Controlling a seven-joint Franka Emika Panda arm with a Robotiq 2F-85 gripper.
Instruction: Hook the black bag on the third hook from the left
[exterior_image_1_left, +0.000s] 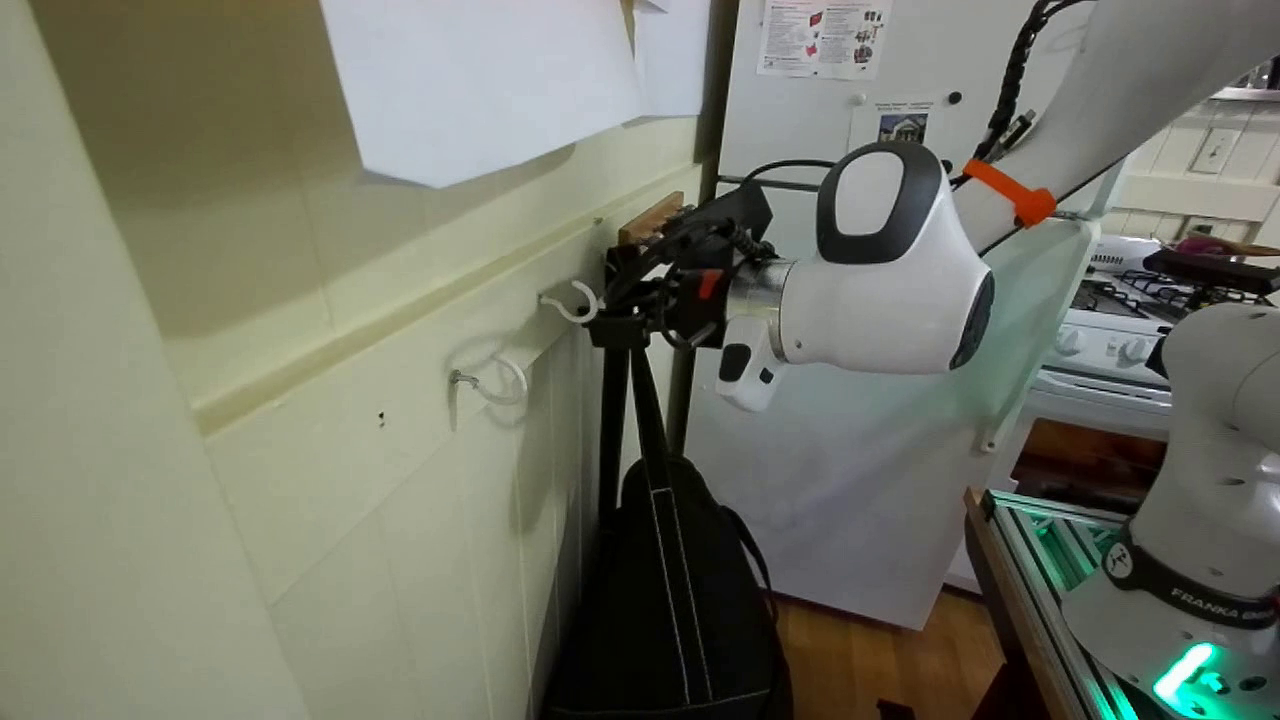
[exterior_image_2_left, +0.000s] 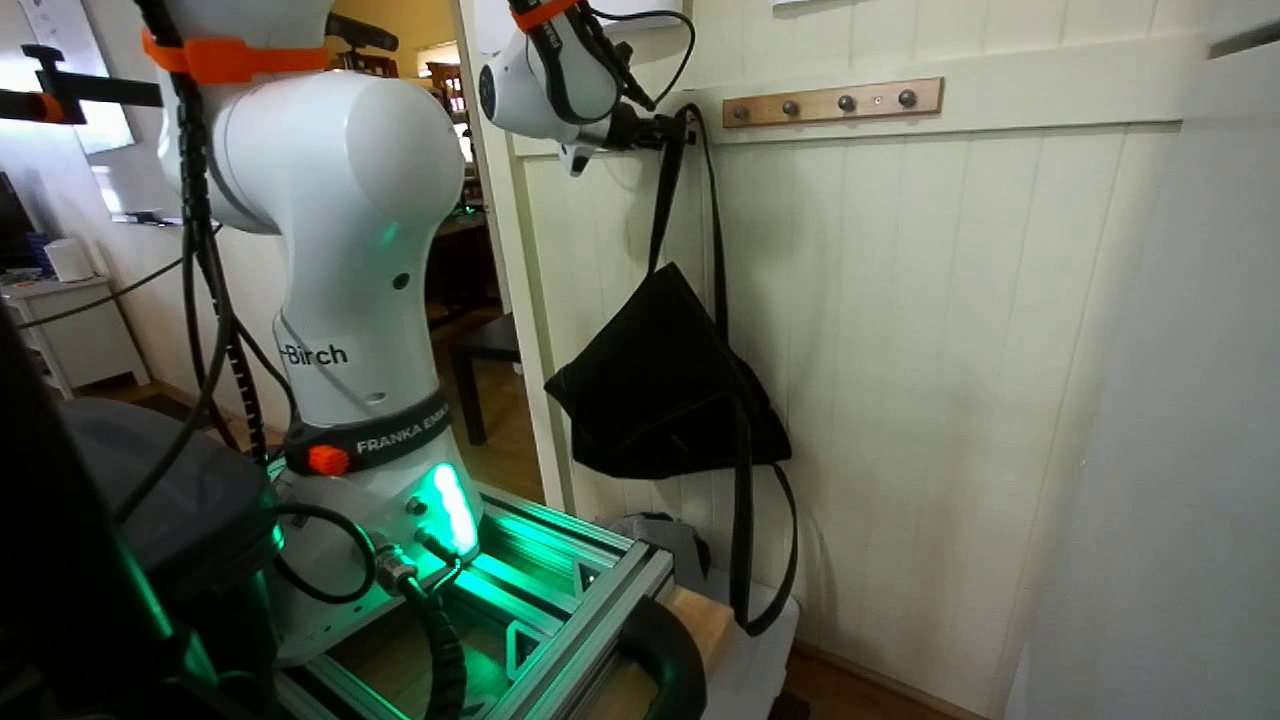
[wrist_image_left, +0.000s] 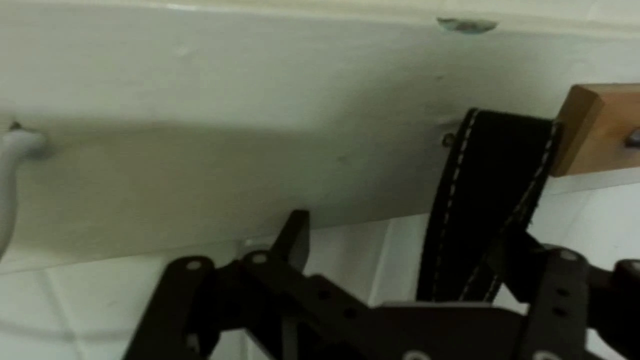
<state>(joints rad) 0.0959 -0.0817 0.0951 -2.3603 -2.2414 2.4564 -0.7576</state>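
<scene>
One black bag (exterior_image_2_left: 665, 385) was found hanging below the wooden rack (exterior_image_2_left: 818, 106), off its left end; four knobs (exterior_image_2_left: 846, 103) and two pale hooks (exterior_image_1_left: 592, 312) were counted.
The support of the strap (wrist_image_left: 505, 165), beside the rack, was hidden. The gripper (wrist_image_left: 407, 225) was seen with fingers (wrist_image_left: 296, 237) wide apart, the strap between them, partly covered by one; contact could not be determined.

In an exterior view, the black bag (exterior_image_1_left: 670, 610) hangs by its strap (exterior_image_1_left: 650, 410) beside the cream wall (exterior_image_1_left: 400, 540), below the gripper (exterior_image_1_left: 632, 300), which seems to hide the strap's top; two pale hooks (exterior_image_1_left: 507, 400) jut nearby.
</scene>
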